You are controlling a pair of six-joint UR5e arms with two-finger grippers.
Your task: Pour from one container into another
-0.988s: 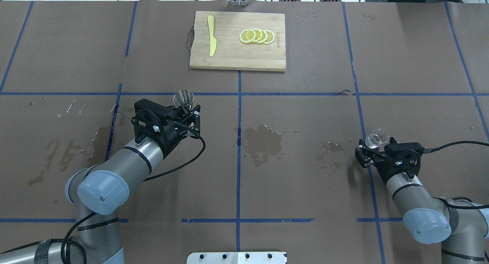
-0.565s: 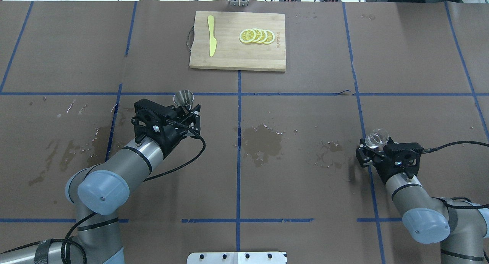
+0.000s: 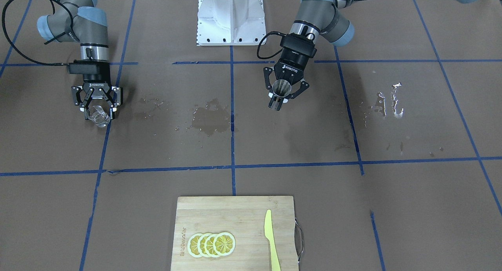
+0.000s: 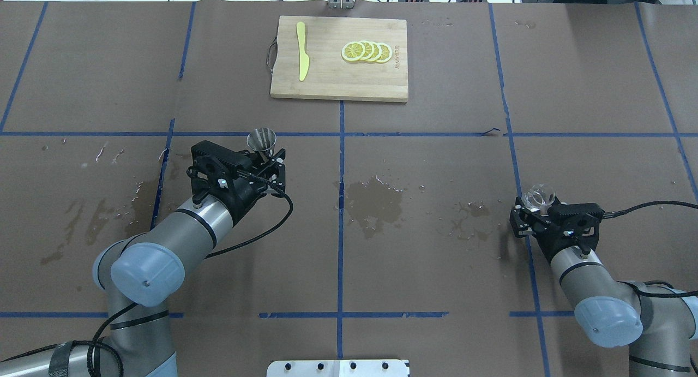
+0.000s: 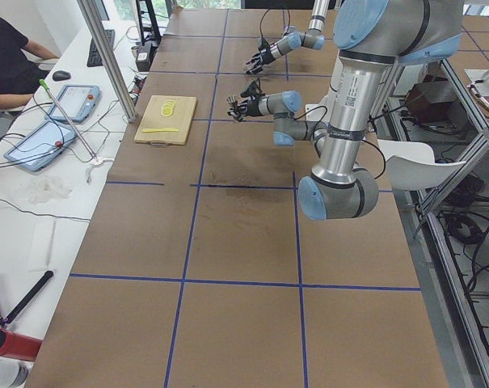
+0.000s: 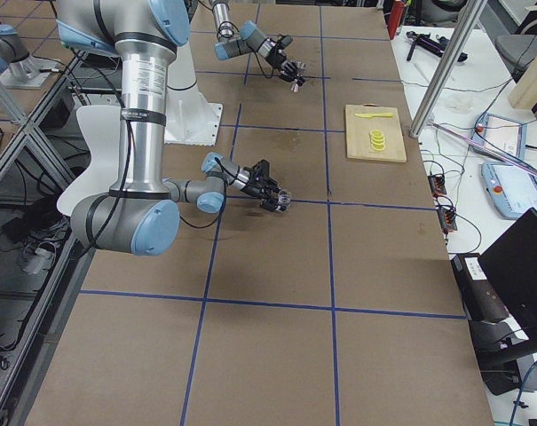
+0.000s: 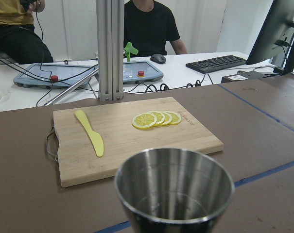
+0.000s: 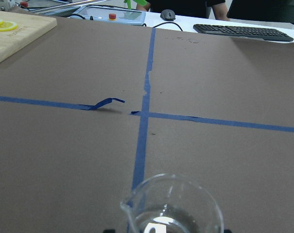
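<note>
**Front-facing view.** The left gripper point(image 3: 279, 98) was clamped on the steel cup point(image 3: 281, 86). The right gripper point(image 3: 97, 109) was closing around the glass beaker point(image 3: 98, 117). The two were well apart, with a wet patch point(image 3: 210, 120) on the bench point(image 3: 392, 208) between them. "ROBOTIQ" was printed on both gripper bodies.

**Overhead view.** Each vessel stood upright, mouth up, at its gripper's tips. A cutting board point(image 4: 338, 77) lay well ahead of the left gripper. Its edge stamp was too small to read.

**Left wrist view.** The cup sat just ahead of the gripper, its contents uncertain. Lemon slices point(image 7: 156, 119) and a yellow knife point(image 7: 91, 133) lay on the board beyond.

**Right wrist view.** The beaker was spouted, and its fill level was unclear.

**Risk, as judged.** Smooth glass and steel might slip in the fingers once tilted. A misaligned rim, or tipping too early, would add to the spills.
</note>
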